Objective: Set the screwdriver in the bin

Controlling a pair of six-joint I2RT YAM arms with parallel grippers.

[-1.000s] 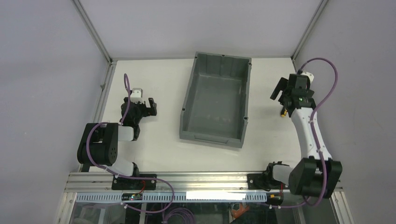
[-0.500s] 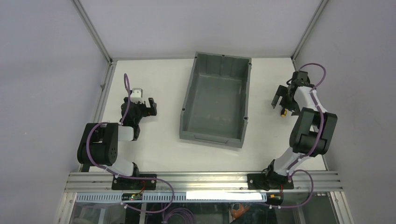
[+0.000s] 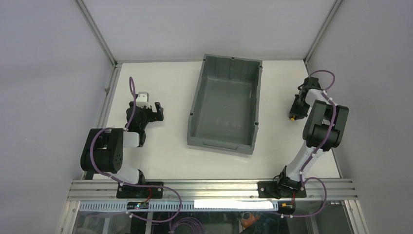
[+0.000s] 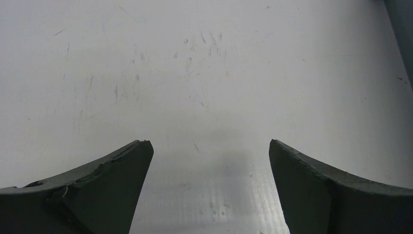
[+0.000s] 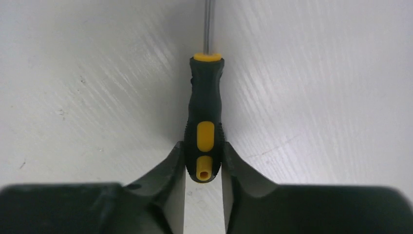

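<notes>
The screwdriver [image 5: 204, 131] has a black and yellow handle and a thin shaft running up out of the right wrist view. It lies on the white table, and my right gripper [image 5: 204, 155] is shut on the butt end of its handle. From above, that gripper [image 3: 296, 108] sits low at the table's right side, with the yellow tip of the screwdriver [image 3: 292, 118] peeking out below it. The grey bin [image 3: 226, 103] stands in the middle, to the left of it. My left gripper [image 4: 208, 151] is open over bare table, far left of the bin.
The right wall of the enclosure [image 3: 360, 97] stands close behind my right arm. An aluminium rail [image 3: 214, 187] runs along the near edge. A corner of the bin [image 4: 402, 29] shows at the top right of the left wrist view.
My right arm folded down and lowered its gripper to the table, and its jaws went from wide open to shut on the screwdriver handle. The left arm has not moved.
</notes>
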